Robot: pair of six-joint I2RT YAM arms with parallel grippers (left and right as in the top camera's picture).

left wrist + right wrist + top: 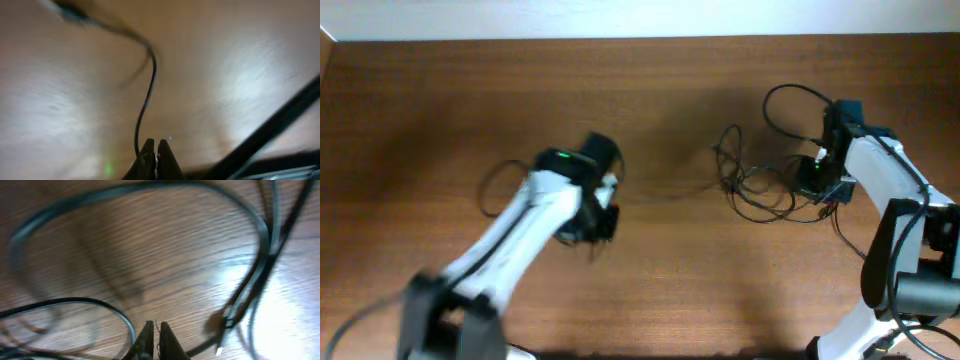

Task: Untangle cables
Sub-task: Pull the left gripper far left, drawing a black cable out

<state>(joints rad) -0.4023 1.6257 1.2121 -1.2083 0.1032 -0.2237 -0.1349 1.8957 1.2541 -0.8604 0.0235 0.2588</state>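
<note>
The cables (760,188) lie in a loose tangle on the table (650,90), right in front of the right gripper (155,327). That gripper is closed among the loops, and I cannot tell if it pinches one. The left gripper (155,146) is clamped on one thin strand trailing across the wood, and the arm's thicker black cable (272,127) slants past nearby.

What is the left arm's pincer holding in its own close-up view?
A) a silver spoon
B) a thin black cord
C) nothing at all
B: in the left wrist view the left gripper has its fingers pressed together on a thin black cord that curves up and away from them.
</note>
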